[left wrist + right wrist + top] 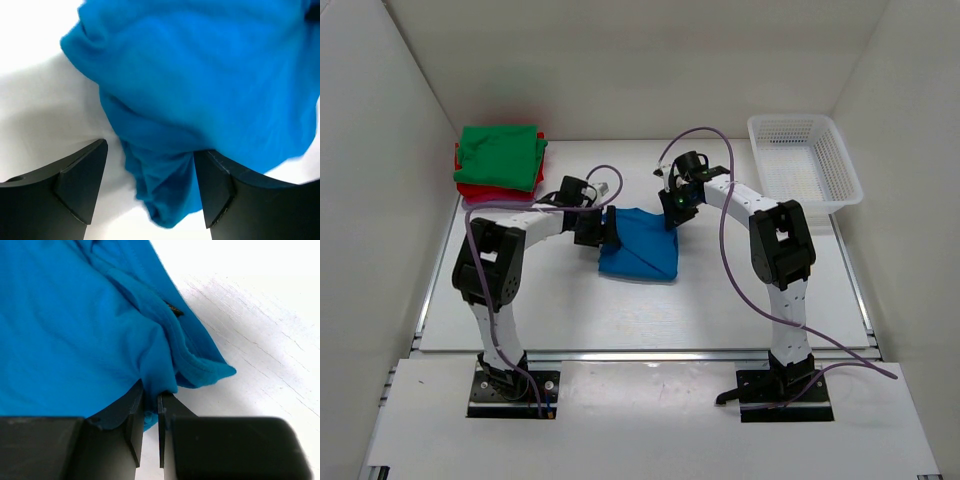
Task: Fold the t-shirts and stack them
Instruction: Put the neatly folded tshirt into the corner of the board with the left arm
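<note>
On the white table [720, 310], the blue t-shirt [640, 245] lies at the centre of the top view, bunched into a rough, partly folded rectangle between your two arms. By my reading you are mid-fold on it, with stacking not yet done. The folded pile sits in the upper left, a green t-shirt [500, 155] on a red t-shirt [485, 190]. Your right gripper [151, 405] has its fingers pressed together on a fold at the shirt's upper right edge. Your left gripper [150, 170] is spread, with a rumpled edge of cloth lying between the fingers, unpinched. Next you need to close the left on that edge, then move both sides evenly so the fold lands square. The cloth looks soft, limp and wrinkled, its hem doubled over near the right fingers.
</note>
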Available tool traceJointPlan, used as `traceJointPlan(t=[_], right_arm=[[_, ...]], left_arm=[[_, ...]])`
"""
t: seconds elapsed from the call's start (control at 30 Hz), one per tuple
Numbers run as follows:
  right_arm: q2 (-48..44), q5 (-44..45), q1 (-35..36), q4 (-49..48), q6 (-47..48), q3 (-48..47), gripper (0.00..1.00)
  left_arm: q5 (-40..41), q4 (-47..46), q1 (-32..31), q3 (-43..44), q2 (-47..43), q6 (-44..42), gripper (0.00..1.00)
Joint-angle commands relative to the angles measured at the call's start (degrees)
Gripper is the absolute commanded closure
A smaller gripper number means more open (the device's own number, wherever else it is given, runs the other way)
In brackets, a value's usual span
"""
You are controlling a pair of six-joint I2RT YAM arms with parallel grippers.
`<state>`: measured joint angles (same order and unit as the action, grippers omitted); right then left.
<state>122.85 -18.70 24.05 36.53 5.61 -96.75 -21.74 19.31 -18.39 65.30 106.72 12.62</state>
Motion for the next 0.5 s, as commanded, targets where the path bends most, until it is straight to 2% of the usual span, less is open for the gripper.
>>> traceJointPlan(t=[0.0, 0.17, 0.23, 0.33, 0.37, 0.43, 0.47], right_arm=[[-1.3, -0.3, 0.0, -1.8, 0.2, 0.7, 0.9], [-1.8, -1.0, -0.8, -2.9, 0.0, 1.7, 0.9], [-2.0, -1.2, -0.8, -2.8, 0.1, 2.1, 0.9], [-1.9, -0.6, -0.6, -3.0, -0.1, 2.1, 0.9], [-1.8, -0.9, -0.6, -3.2, 0.1, 2.3, 0.9], [-2.1, -1.0, -0.8, -3.4, 0.3, 2.6, 0.9], [-2.1, -1.1, -0.8, -3.2, 0.5, 2.9, 0.9]], left_arm=[[4.3, 2.8, -0.9, 6.8, 4.2, 1.4, 0.2], [10.6, 6.6, -3.5, 9.7, 5.2, 1.2, 0.21], [10.9, 6.8, -4.1, 9.5, 5.4, 1.1, 0.21], [8.7, 6.5, -3.8, 9.4, 6.4, 1.7, 0.28], [7.7, 6.4, -3.9, 9.4, 6.5, 1.6, 0.37], [5.6, 5.7, -3.8, 9.1, 7.4, 1.8, 0.49], [2.5, 4.4, -3.3, 8.1, 7.8, 1.9, 0.69]])
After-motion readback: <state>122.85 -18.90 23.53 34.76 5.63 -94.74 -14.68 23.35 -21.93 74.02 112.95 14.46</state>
